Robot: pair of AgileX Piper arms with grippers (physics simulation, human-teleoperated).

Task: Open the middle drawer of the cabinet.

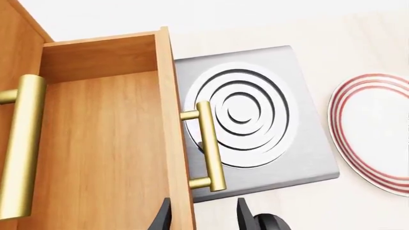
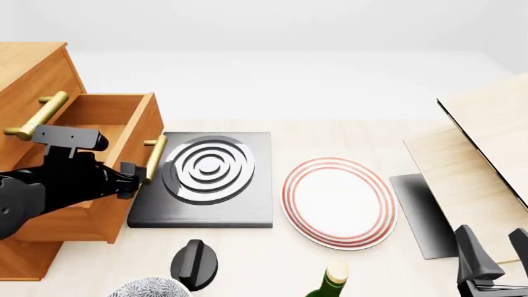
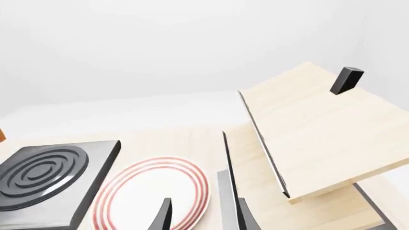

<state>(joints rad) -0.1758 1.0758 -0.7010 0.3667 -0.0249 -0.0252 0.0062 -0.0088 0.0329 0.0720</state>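
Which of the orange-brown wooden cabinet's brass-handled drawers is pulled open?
The middle drawer, its box jutting out beyond the closed uppermost drawer, beside the left gripper.

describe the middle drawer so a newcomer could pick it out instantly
Start at the tall orange-brown cabinet on the table's left in the front view. The middle drawer is the one pulled out toward the grey hob, its wooden box open on top and empty. Unlike the closed drawer above, its brass bar handle sits beside the left pincer.

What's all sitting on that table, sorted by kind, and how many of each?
Cabinet: 1
Hotplate: 1
Plate: 1
Slanted wooden rack: 1
Bottle: 1
Black knob: 1
Patterned bowl: 1
Total: 7
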